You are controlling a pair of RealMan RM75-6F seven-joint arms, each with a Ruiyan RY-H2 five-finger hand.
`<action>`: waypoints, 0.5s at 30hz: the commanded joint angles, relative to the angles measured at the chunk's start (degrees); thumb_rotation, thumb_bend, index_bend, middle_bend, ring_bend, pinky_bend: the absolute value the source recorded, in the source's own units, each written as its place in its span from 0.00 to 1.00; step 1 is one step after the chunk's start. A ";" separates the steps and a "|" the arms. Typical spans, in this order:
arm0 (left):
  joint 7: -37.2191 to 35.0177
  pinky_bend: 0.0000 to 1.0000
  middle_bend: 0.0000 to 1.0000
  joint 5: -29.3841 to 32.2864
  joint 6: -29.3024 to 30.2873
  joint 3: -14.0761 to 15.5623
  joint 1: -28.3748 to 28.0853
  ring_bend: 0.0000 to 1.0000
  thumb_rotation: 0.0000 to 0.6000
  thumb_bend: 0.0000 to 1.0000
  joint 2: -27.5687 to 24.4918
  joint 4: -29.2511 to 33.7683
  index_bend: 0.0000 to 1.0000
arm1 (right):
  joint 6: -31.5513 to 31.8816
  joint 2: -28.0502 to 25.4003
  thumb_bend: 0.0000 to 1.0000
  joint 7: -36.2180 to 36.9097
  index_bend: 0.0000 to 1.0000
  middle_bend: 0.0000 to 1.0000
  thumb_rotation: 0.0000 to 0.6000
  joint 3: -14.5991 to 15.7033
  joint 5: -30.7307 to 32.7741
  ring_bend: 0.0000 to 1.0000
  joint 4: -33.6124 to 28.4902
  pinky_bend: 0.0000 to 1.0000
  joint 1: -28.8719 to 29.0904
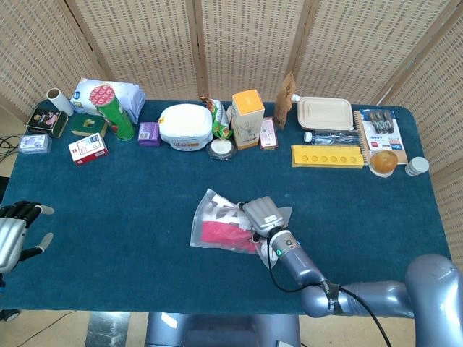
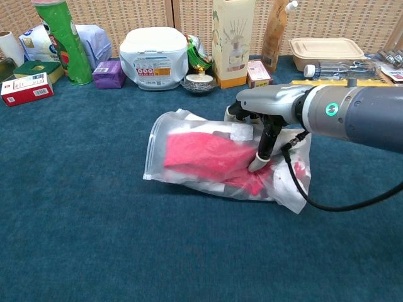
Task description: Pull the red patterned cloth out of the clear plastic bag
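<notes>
The clear plastic bag [image 1: 214, 217] [image 2: 182, 165] lies on the blue table near the front middle, with the red patterned cloth [image 1: 221, 233] [image 2: 201, 154] inside it. My right hand [image 1: 262, 213] [image 2: 261, 119] is on the bag's right end. Its fingers curl over the top of the plastic and its thumb presses the front, so that end is bunched and raised. The cloth stays wholly inside the bag. My left hand [image 1: 18, 230] hangs off the table's left edge in the head view, fingers apart and holding nothing.
A row of goods lines the back edge: a green can [image 1: 116, 112], a white tub [image 1: 186, 126], a yellow-topped box [image 1: 247, 118], a yellow tray [image 1: 327, 155] and a takeaway box [image 1: 325, 113]. Blue tablecloth [image 1: 108, 202] surrounds the bag.
</notes>
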State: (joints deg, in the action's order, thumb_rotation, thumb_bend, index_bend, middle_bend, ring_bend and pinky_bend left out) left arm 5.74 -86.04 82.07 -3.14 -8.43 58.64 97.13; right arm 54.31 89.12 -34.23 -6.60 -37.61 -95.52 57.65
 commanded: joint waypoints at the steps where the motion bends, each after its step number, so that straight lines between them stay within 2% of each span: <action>1: 0.39 0.33 0.35 -0.14 -0.13 -0.18 -0.33 0.30 1.00 0.29 -0.31 0.73 0.35 | -9.21 -4.62 0.38 13.84 0.76 0.81 1.00 -1.84 -7.00 0.99 -0.29 1.00 -4.33; 8: 0.87 0.40 0.38 -0.15 -1.69 -0.30 -1.45 0.38 1.00 0.29 -1.16 2.45 0.35 | -14.36 -8.75 0.38 28.15 0.76 0.81 1.00 -4.78 -15.04 0.99 -1.73 1.00 -8.27; 11: 0.89 0.46 0.45 -0.23 -2.77 -0.32 -2.16 0.43 1.00 0.29 -1.58 3.22 0.35 | -15.10 -9.66 0.38 31.79 0.76 0.81 1.00 -5.55 -17.64 0.99 -2.13 1.00 -9.29; 15: 1.11 0.57 0.58 -0.93 -6.62 -0.66 -5.00 0.56 1.00 0.28 -2.78 5.15 0.35 | -16.68 -10.47 0.38 37.54 0.76 0.81 1.00 -6.10 -22.66 0.99 -3.11 1.00 -10.52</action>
State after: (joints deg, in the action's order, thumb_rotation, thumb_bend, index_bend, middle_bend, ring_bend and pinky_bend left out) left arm 6.67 -86.64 77.05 -3.59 -12.12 56.50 101.36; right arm 38.91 79.51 0.85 -12.03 -57.89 -97.95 48.19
